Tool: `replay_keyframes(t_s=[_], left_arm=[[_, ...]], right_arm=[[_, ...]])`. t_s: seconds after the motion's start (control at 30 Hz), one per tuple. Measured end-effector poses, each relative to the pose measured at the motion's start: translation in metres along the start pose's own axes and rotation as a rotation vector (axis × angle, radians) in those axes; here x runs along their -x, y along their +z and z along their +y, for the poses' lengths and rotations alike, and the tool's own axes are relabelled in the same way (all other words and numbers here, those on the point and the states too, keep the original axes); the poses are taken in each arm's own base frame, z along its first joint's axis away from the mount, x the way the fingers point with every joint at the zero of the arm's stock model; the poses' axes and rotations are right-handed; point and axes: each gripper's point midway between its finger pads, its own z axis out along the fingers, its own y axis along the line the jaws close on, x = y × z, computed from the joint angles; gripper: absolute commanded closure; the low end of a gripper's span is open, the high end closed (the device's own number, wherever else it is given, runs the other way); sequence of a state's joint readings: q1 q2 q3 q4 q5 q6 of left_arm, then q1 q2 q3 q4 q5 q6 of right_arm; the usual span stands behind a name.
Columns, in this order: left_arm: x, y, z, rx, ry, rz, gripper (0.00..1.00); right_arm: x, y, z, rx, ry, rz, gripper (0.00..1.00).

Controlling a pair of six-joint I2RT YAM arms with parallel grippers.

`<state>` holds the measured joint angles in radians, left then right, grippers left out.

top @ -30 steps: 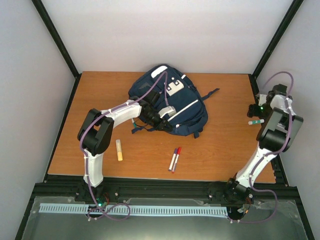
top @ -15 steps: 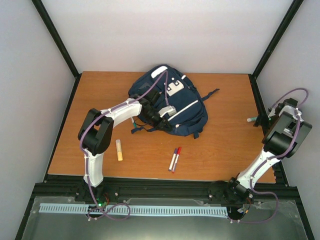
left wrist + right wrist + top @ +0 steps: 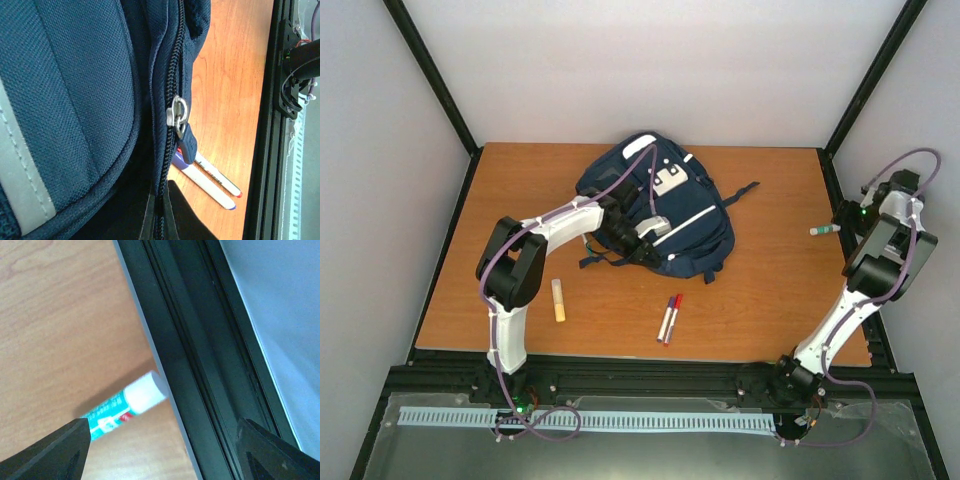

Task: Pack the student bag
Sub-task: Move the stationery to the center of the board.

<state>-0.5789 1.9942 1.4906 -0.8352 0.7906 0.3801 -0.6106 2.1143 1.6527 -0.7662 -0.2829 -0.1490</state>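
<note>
Little room rightward: my right gripper (image 3: 162,440) hung wide, empty, over a tube (image 3: 125,404) just beside the black rail (image 3: 200,355); left gripper (image 3: 646,250) clamped shut on the student bag (image 3: 695,225).

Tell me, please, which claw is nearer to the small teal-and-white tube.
Right. The right claw hovers open over the teal-and-white tube; the left claw is far off, shut on the navy blue fabric backpack.

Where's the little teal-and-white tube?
In the top view, the tube lies at the table's right edge, beside the black frame, just under the open right pincer.
</note>
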Motion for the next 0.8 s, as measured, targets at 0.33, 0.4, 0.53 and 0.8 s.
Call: replay_keyframes(t_s=[0.33, 0.4, 0.53, 0.8], left_arm=[[-0.011, -0.003, -0.003, -0.003, -0.008, 0.060, 0.98], [-0.014, -0.002, -0.003, -0.006, -0.015, 0.074, 0.98], [-0.016, -0.001, -0.003, -0.010, -0.021, 0.089, 0.98], [-0.013, -0.003, -0.003, -0.008, -0.019, 0.093, 0.98]], right_arm=[[0.057, 0.042, 0.040, -0.038, -0.167, -0.047, 0.20], [0.066, 0.051, 0.047, -0.046, -0.193, -0.059, 0.20], [0.067, 0.070, 0.051, -0.064, -0.222, -0.046, 0.22], [0.056, 0.080, 0.048, -0.057, -0.225, -0.011, 0.26]])
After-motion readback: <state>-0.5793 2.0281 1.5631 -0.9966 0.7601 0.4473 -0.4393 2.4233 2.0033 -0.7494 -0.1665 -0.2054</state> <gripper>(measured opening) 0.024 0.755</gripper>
